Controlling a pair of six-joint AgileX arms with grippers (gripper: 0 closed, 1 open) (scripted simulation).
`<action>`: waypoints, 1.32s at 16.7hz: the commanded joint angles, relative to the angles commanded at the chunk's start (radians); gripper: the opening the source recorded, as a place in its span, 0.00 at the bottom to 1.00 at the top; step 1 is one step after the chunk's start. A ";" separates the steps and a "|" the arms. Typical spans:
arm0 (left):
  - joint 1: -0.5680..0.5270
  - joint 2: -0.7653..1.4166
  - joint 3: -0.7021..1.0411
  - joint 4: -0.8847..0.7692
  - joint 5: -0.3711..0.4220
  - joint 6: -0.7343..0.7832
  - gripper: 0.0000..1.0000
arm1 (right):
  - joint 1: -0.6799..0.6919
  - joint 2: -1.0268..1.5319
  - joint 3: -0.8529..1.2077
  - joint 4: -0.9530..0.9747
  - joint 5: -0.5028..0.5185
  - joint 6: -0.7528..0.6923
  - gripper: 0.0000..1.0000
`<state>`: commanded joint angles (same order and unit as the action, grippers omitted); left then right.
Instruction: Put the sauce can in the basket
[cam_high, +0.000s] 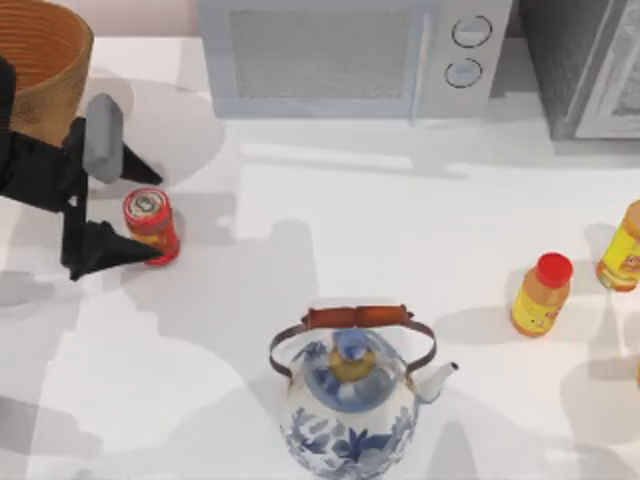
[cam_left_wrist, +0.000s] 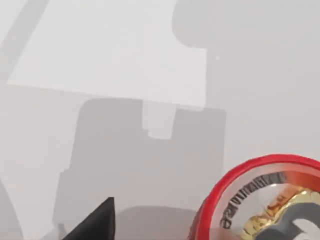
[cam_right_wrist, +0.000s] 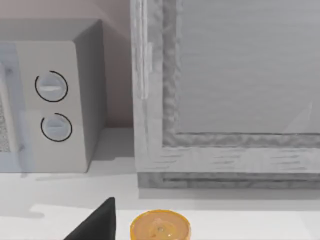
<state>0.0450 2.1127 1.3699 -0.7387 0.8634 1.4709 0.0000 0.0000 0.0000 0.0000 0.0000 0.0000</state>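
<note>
The sauce can (cam_high: 150, 224), red with a yellow band, stands upright on the white table at the left. My left gripper (cam_high: 159, 219) is open, and its two black fingers straddle the can from either side. The left wrist view shows the can's red-rimmed top (cam_left_wrist: 260, 200) close by and one black fingertip (cam_left_wrist: 97, 222) beside it. The woven basket (cam_high: 55, 92) sits in the far left corner, just behind the left arm. In the right wrist view, a black fingertip (cam_right_wrist: 100, 220) of my right gripper shows to the left of an orange bottle top (cam_right_wrist: 160, 229) at the table's right side.
A microwave (cam_high: 350, 55) and a grey cabinet (cam_high: 590, 60) line the back edge. A blue-and-white kettle (cam_high: 350, 400) stands front centre. A yellow bottle with a red cap (cam_high: 541, 295) and another yellow bottle (cam_high: 622, 250) stand at the right.
</note>
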 joint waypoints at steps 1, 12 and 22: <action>-0.012 0.009 -0.012 0.033 -0.001 -0.017 1.00 | 0.000 0.000 0.000 0.000 0.000 0.000 1.00; -0.032 0.073 -0.034 0.143 -0.002 -0.050 0.85 | 0.000 0.000 0.000 0.000 0.000 0.000 1.00; -0.032 0.073 -0.034 0.143 -0.002 -0.050 0.10 | 0.000 0.000 0.000 0.000 0.000 0.000 1.00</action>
<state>0.0131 2.1854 1.3359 -0.5956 0.8609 1.4213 0.0000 0.0000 0.0000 0.0000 0.0000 0.0000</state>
